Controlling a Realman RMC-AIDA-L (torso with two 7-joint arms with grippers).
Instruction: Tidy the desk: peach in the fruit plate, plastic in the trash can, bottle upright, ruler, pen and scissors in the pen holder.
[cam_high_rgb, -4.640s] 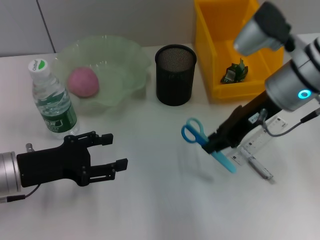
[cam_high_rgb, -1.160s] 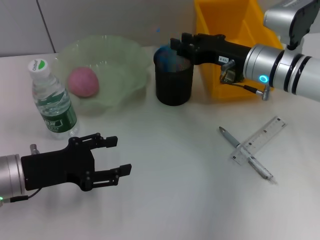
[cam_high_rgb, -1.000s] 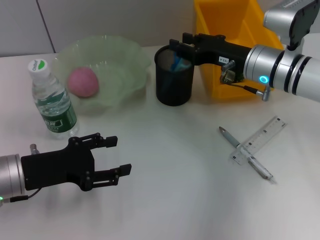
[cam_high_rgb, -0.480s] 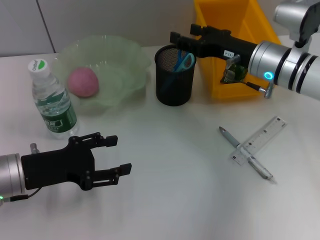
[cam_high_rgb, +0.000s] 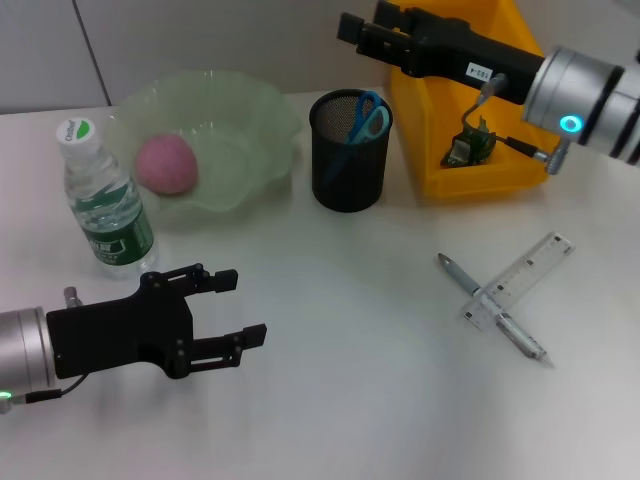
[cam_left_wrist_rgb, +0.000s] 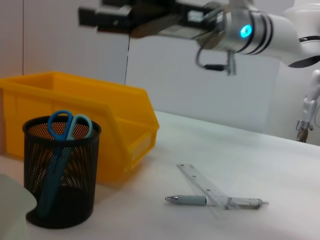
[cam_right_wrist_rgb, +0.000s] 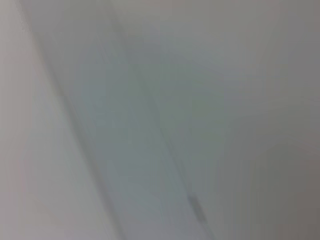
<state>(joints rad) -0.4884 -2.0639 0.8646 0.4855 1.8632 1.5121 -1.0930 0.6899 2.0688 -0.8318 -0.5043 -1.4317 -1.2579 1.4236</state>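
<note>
With the scissors (cam_high_rgb: 362, 118) already standing in the mesh pen holder (cam_high_rgb: 350, 150), the right gripper (cam_high_rgb: 352, 24) hangs above and behind the holder with nothing held and its jaws open, though just how far they stand apart cannot be told, while the left gripper (cam_high_rgb: 235, 310) sits parked low over the worktop (cam_high_rgb: 330, 390) with jaws spread and empty. The likely trouble lies ahead: the pen (cam_high_rgb: 490, 307) and clear ruler (cam_high_rgb: 517, 280) lie crossed, touching, so a pinch on one could drag or flick the other. The upright bottle (cam_high_rgb: 103, 200) has a green label whose writing is not legible.
</note>
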